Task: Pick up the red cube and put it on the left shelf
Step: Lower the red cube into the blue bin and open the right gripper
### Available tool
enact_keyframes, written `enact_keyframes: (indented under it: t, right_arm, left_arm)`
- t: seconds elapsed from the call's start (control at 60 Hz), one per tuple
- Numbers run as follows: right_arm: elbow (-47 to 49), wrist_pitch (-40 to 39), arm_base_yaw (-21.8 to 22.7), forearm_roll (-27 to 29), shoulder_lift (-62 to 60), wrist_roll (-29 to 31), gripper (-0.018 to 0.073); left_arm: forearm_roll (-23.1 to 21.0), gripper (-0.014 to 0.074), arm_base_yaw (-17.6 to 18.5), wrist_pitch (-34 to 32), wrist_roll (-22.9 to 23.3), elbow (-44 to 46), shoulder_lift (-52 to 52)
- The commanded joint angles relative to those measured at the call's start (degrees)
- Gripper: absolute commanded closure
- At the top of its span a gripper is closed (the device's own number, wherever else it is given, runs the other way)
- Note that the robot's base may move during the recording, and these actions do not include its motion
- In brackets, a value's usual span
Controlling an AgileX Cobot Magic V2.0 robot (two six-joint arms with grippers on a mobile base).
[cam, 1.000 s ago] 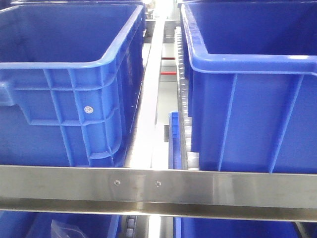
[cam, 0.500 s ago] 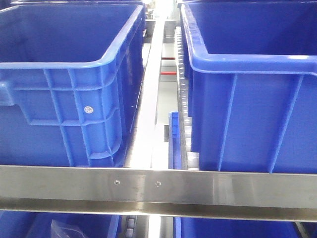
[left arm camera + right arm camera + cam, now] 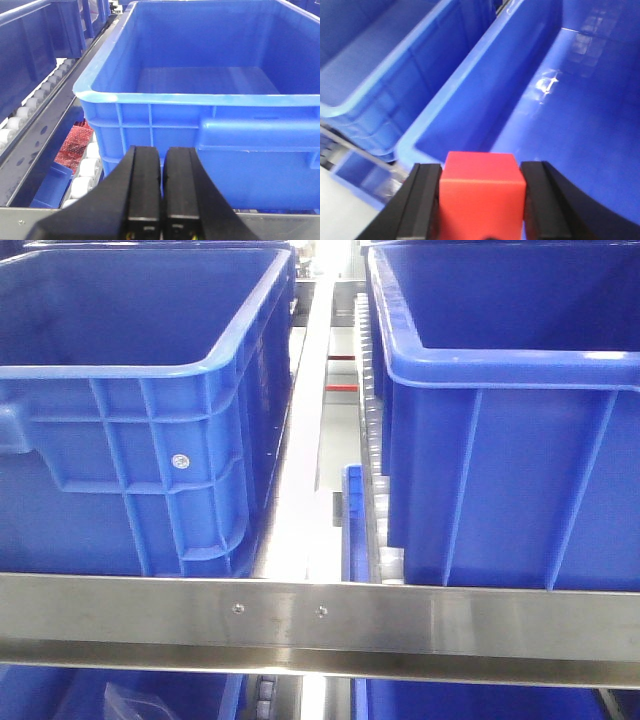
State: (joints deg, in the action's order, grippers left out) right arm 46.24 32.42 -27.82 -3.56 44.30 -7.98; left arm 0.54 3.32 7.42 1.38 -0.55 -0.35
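Blue plastic filled the scene: the left bin [image 3: 140, 410] stood on the shelf left of a steel centre rail [image 3: 305, 440], and the right bin [image 3: 510, 430] stood right of it, both behind a brushed steel front bar [image 3: 320, 615]. White rollers [image 3: 30, 107] ran along a track left of the left bin. The left gripper [image 3: 161, 165] hung before that bin's near wall, jaws pressed together, grasping nothing. The right gripper [image 3: 481, 200] clamped the red cube [image 3: 481, 192] above a bin's blue floor [image 3: 580, 125].
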Motion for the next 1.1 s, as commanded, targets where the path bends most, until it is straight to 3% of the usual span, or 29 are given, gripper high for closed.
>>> enact_keyframes:
  t: [0.0,0.2,0.583,0.717,0.867,0.933,1.083]
  right_arm:
    - [1.9,-8.2,0.2,-3.5,3.6,0.3,0.0513]
    - [6.6,-13.5,2.3,-9.0,13.8,0.3,0.0513]
    - [18.0,-14.4,16.2,-9.0,28.2,0.3,0.0491]
    - [19.8,-14.7,18.8,-9.0,30.9,0.3,0.0329]
    - [20.0,-16.6,20.1,-9.0,32.0,0.2,-0.0017]
    - [20.0,-16.8,20.1,-9.0,32.2,0.2,-0.0058]
    - [19.9,-17.8,20.1,-8.9,31.5,0.2,-0.0026]
  left_arm:
    - [-0.2,0.0495,0.0,-5.0,0.0,-1.3,-0.9]
    - [-0.2,0.0495,0.0,-5.0,0.0,-1.3,-0.9]
    - [-0.2,0.0495,0.0,-5.0,0.0,-1.3,-0.9]
    - [-0.2,0.0495,0.0,-5.0,0.0,-1.3,-0.9]
    - [-0.2,0.0495,0.0,-5.0,0.0,-1.3,-0.9]
    - [-0.2,0.0495,0.0,-5.0,0.0,-1.3,-0.9]
    - [-0.2,0.0495,0.0,-5.0,0.0,-1.3,-0.9]
